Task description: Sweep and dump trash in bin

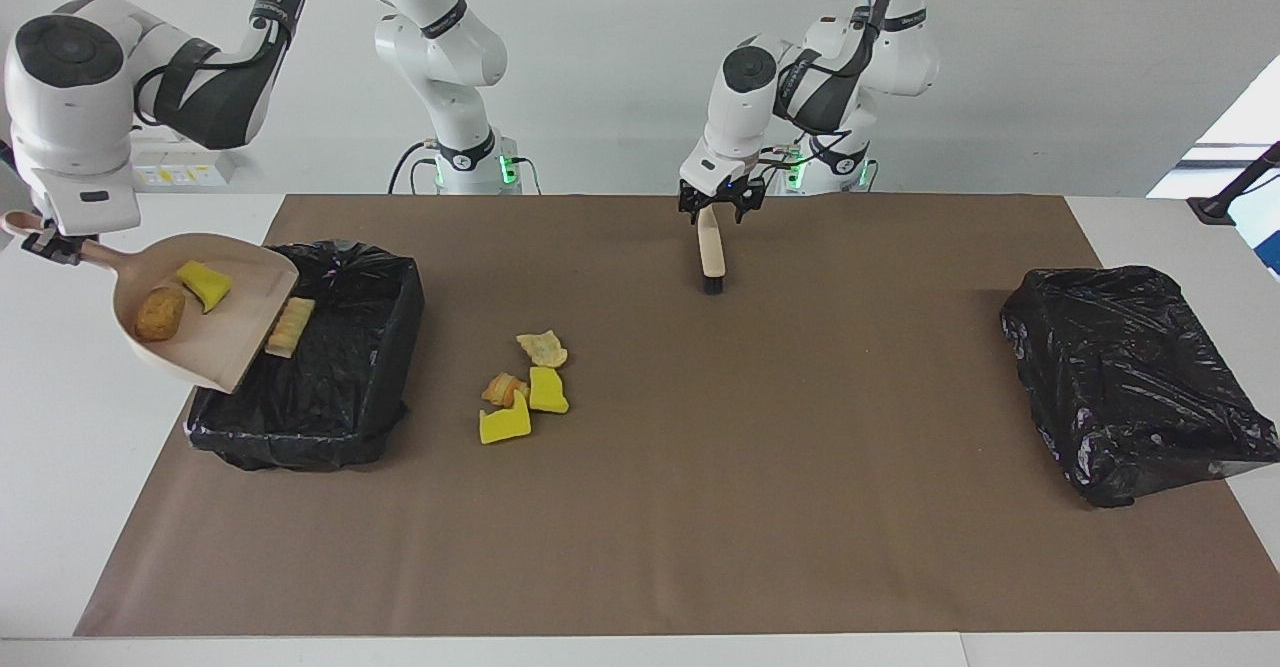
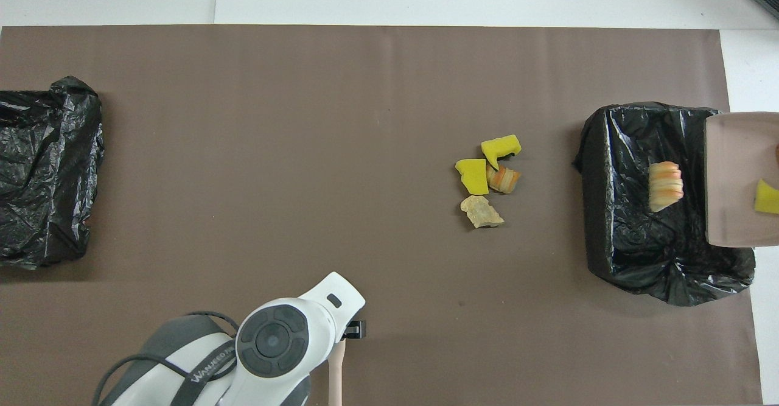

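Observation:
My right gripper [image 1: 52, 244] is shut on the handle of the pale pink dustpan [image 1: 215, 347], held tilted over the edge of the black-lined bin [image 1: 395, 297] at the right arm's end of the table. A brown lump [image 1: 160, 312] and a yellow chunk [image 1: 205, 284] lie in the pan. A striped bread piece [image 1: 290, 327] has slid off its lip, over the bin [image 2: 665, 185]. Several scraps lie on the mat beside the bin: two yellow chunks [image 1: 505, 425] [image 1: 547, 390], an orange lump [image 1: 503, 387], a tan one [image 1: 543, 348]. My left gripper [image 1: 712, 209] is open just above the beige-handled brush [image 1: 711, 252], bristles down on the mat.
A second black-bagged bin [image 1: 1130, 377] stands at the left arm's end of the table. The brown mat [image 1: 760, 507] covers most of the white table. In the overhead view the left arm [image 2: 274, 339] covers most of the brush [image 2: 336, 375].

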`<state>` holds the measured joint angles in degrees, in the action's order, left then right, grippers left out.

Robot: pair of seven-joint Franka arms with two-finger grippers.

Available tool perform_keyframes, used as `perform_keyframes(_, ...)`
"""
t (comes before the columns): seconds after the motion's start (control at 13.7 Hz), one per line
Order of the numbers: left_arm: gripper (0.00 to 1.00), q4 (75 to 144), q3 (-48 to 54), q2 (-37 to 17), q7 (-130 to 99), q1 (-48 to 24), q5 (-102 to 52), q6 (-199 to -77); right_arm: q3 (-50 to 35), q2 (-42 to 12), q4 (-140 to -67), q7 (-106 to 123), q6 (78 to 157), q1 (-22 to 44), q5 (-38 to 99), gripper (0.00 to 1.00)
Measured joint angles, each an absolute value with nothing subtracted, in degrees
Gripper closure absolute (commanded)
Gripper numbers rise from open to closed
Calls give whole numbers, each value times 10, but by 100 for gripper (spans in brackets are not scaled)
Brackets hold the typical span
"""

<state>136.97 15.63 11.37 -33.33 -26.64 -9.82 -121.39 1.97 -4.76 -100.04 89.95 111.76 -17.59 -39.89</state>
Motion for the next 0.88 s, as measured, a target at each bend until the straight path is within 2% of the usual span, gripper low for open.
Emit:
perform_keyframes(0.29, 0, 1242, 152, 112, -174, -150, -57, -1139, 17, -45, -1024, 902, 1133, -171, -466, 100)
perform_keyframes(0.51, 0, 1153, 152, 108, -93, -90, -27, -1086, 15, -42, -1026, 902, 1133, -158, -503, 100)
perform_keyframes(0.88, 0, 926, 150, 48, -18, -19, -23, -901, 13, -39, -1023, 900, 1118, -143, -517, 100)
